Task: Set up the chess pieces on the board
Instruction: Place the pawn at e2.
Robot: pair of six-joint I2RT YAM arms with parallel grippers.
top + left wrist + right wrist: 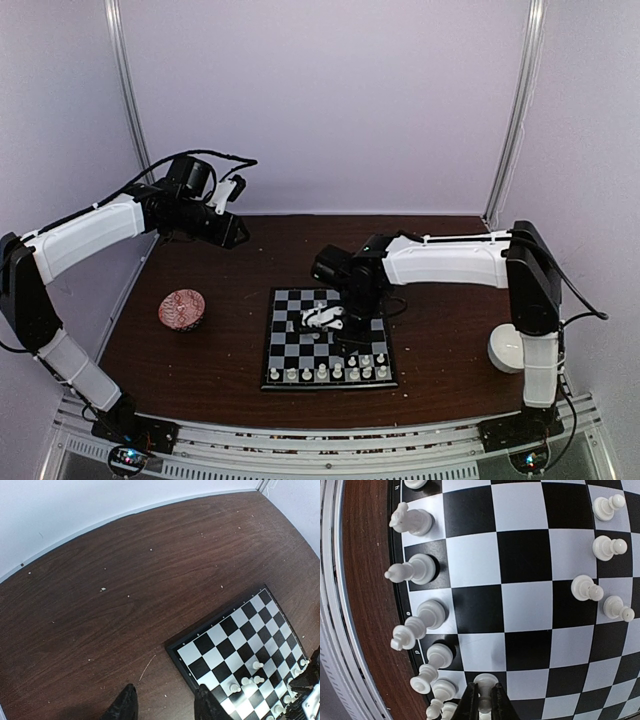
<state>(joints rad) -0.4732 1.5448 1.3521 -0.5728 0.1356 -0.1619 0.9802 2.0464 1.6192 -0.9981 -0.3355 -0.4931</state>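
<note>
Cream plastic pawn [485, 682] is in your right jaws: closed to the pawn's width and pinching its sides, low in the right wrist view. You cannot tell from here whether its base touches the square yet.

- Small black-and-white checkered chessboard [285, 345] lies flat mid-way across the dark brown wooden desk [220, 370].
- Taller cream back-row chessmen [415, 570] stand along the board's near edge. Four loose cream pawns [587, 589] stand further up the board.
- Step in hand, by my reading, is seating a pawn in the row just in front of that back row.
- Next move calls for lowering it centred on its square. Part the jaws only slightly, then lift straight up (the back-row neighbours stand just beside).

Views compared:
- Top view hides the held pawn under the right wrist. Only it shows the round red patterned bowl [182, 309] left of the board and the round white bowl [508, 348] by the right arm.
- Top view also puts your left arm raised at the back left, well apart from the board.
- Left wrist view alone shows the left jaws partly open and empty above the desk, with pale crumbs [102, 589] scattered there.
</note>
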